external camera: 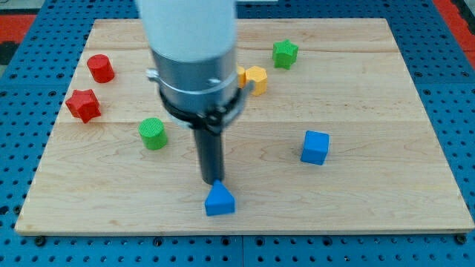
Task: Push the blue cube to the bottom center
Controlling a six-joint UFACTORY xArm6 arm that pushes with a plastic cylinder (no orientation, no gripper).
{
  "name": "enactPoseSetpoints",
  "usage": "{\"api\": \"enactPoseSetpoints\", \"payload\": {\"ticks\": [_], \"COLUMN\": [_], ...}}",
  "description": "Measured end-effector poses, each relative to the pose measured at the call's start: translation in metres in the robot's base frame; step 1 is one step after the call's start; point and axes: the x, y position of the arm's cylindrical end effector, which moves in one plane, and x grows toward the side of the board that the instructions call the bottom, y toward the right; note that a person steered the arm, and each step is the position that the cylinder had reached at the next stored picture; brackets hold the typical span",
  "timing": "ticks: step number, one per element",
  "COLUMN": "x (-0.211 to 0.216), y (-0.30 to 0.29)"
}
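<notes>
Wooden board (371, 208) on a blue pegboard table (460, 89), blocks scattered across it. At the view's far left, red cylinder (100, 68) near the top edge; just below it, red star block (83, 104), close by but apart. Further right, green cylinder (153, 133), standing alone at mid-height. Next, white and grey arm housing coming down from the view's top, ending in a dark rod (209, 156). My tip (212, 182) at the rod's lower end, set just above the blue triangular block (220, 200) in the view, touching it or nearly so; cannot tell which. No grasping part on the rod, so nothing gripped, only a bare end meeting the block's top edge. Blue triangular block low on the board, near the bottom centre. Right of the housing, yellow block (254, 78), partly hidden behind the arm, shape unclear. Beyond it, green star block (285, 53) near the top edge, apart from the yellow one. Furthest right, blue cube (315, 147), right of centre at mid-height, well apart from my tip and from the blue triangular block, clear of every other block.
</notes>
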Motion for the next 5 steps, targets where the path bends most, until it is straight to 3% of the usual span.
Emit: {"api": "enactPoseSetpoints", "payload": {"ticks": [1, 2, 3, 4, 5], "x": [-0.038, -0.109, -0.109, -0.039, -0.02], "y": [0.007, 0.038, 0.134, 0.139, 0.072]}}
